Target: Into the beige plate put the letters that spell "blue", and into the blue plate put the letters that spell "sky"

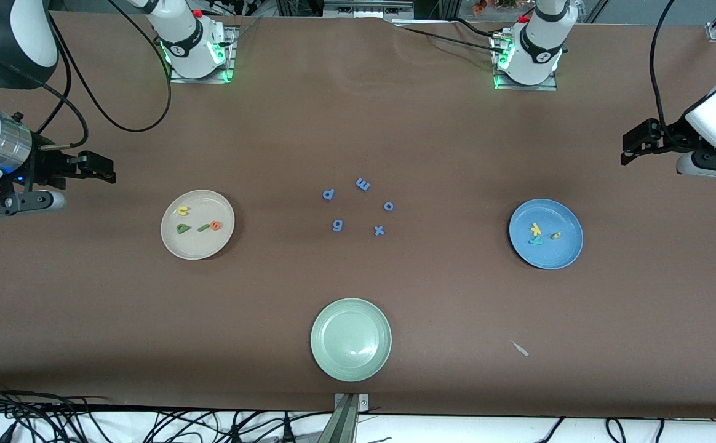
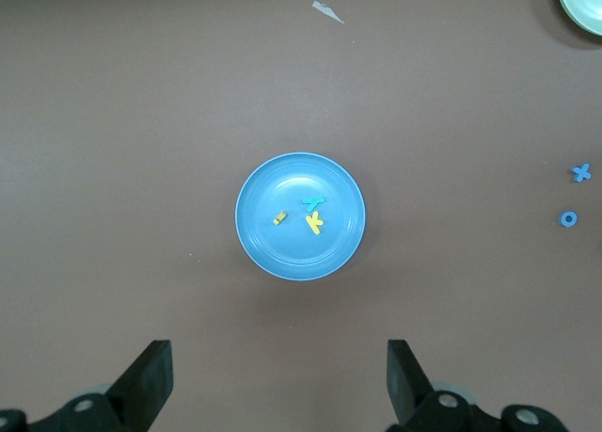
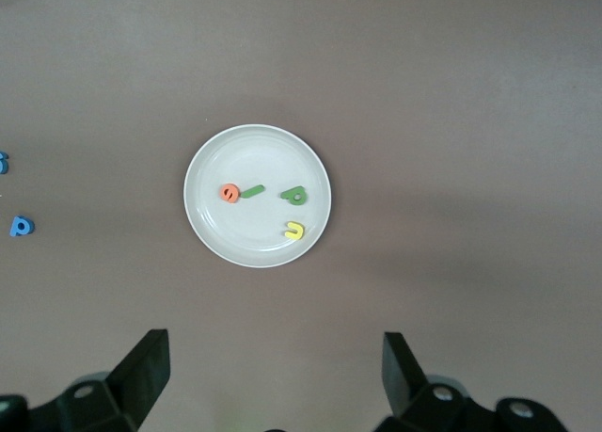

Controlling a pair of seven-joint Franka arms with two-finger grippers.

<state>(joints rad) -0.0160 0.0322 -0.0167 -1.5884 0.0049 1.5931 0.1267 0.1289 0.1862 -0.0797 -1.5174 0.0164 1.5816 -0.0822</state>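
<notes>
The beige plate (image 1: pixel 172 241) (image 3: pixel 235 159) holds a yellow u (image 1: pixel 182 211) (image 3: pixel 294 231), green b (image 1: pixel 182 228) (image 3: pixel 294 196), green l (image 1: pixel 203 227) (image 3: pixel 252 192) and orange e (image 1: pixel 216 226) (image 3: pixel 229 194). In the blue plate (image 1: pixel 564 255) (image 2: pixel 273 183) lie a yellow k (image 1: pixel 535 229) (image 2: pixel 314 224), teal y (image 1: pixel 536 240) (image 2: pixel 313 203) and yellow s (image 1: pixel 555 235) (image 2: pixel 279 218). My right gripper (image 1: pixel 101 169) (image 3: pixel 276 380) hangs open and empty over bare table at the right arm's end. Open and empty too, my left gripper (image 1: pixel 628 147) (image 2: pixel 279 385) hangs over the left arm's end.
Blue letters p (image 1: pixel 328 194), m (image 1: pixel 363 184), o (image 1: pixel 389 206), g (image 1: pixel 337 226) and x (image 1: pixel 379 231) lie mid-table between the two plates. A pale green plate (image 1: pixel 324 363) sits nearer the front camera. A small white scrap (image 1: pixel 520 349) lies beside it, toward the left arm's end.
</notes>
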